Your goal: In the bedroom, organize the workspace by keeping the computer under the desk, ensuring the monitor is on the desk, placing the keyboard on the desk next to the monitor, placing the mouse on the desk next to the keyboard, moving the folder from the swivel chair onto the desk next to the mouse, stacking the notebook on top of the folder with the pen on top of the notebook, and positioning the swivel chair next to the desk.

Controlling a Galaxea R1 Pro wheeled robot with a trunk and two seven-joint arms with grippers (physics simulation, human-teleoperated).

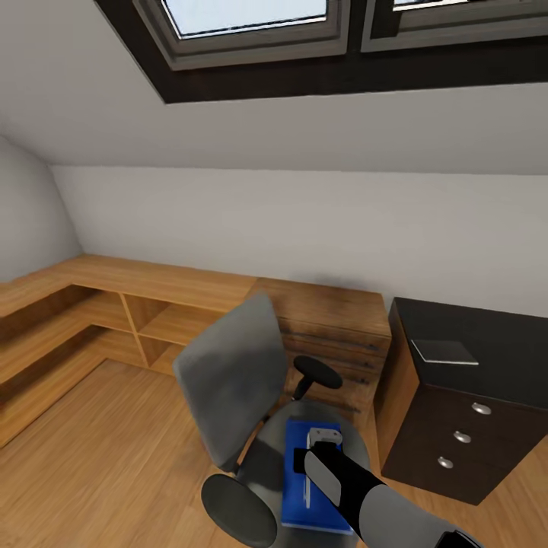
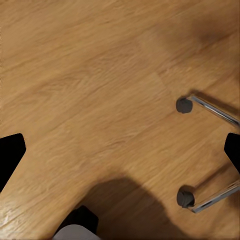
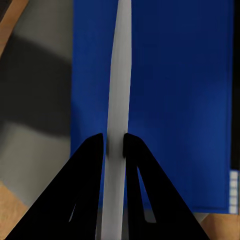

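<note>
The right gripper (image 3: pixel 114 142) has its two black fingers (image 3: pixel 90 170) closed tight against the sides of the pen (image 3: pixel 118 90), a thin white stick that runs straight away from the camera between them. Beneath the pen lies the bright blue folder (image 3: pixel 180 100), flat on the grey seat of the swivel chair (image 3: pixel 35 150), which shows along one side of the folder. Slivers of light wood floor (image 3: pixel 10 205) appear at the corners beyond the seat.

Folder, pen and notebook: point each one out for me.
folder (image 1: pixel 323 511), head view, bare blue cover near its front edge.
pen (image 3: pixel 118 85), right wrist view, white shaft ahead of the pincer.
notebook (image 1: pixel 444 351), head view, grey cover's middle.
</note>
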